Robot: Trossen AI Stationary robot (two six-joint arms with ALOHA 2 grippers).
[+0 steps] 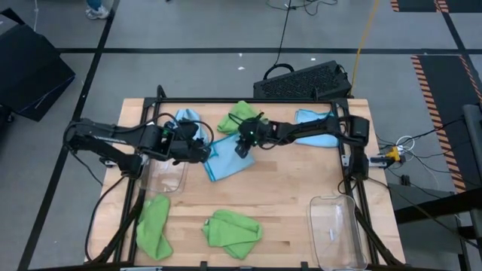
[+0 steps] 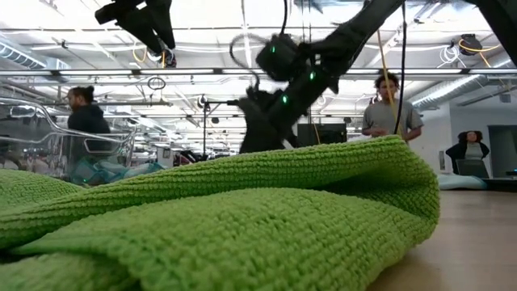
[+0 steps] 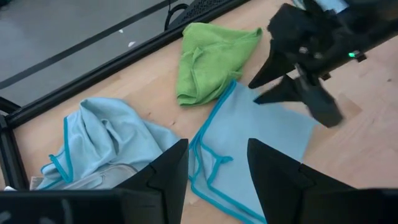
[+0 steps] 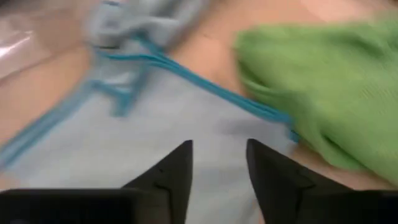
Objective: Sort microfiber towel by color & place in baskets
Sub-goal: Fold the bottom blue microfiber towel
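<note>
Six towels on table: flat light blue towel (image 1: 228,159) mid-table, teal-edged; crumpled blue towel (image 1: 186,120) by left arm; third blue towel (image 1: 312,118) under right arm; green towel (image 1: 239,115) at far side, touching flat blue one; two green towels (image 1: 154,223) (image 1: 233,231) near front edge

Left gripper (image 1: 205,151) high above table, fingers apart, empty; right gripper (image 1: 242,147) above flat blue towel, fingers apart, empty

Low view: green cloth fills foreground, basket rim visible at left; people behind

Left basket (image 1: 167,178) and right basket (image 1: 337,229): no towel inside
</note>
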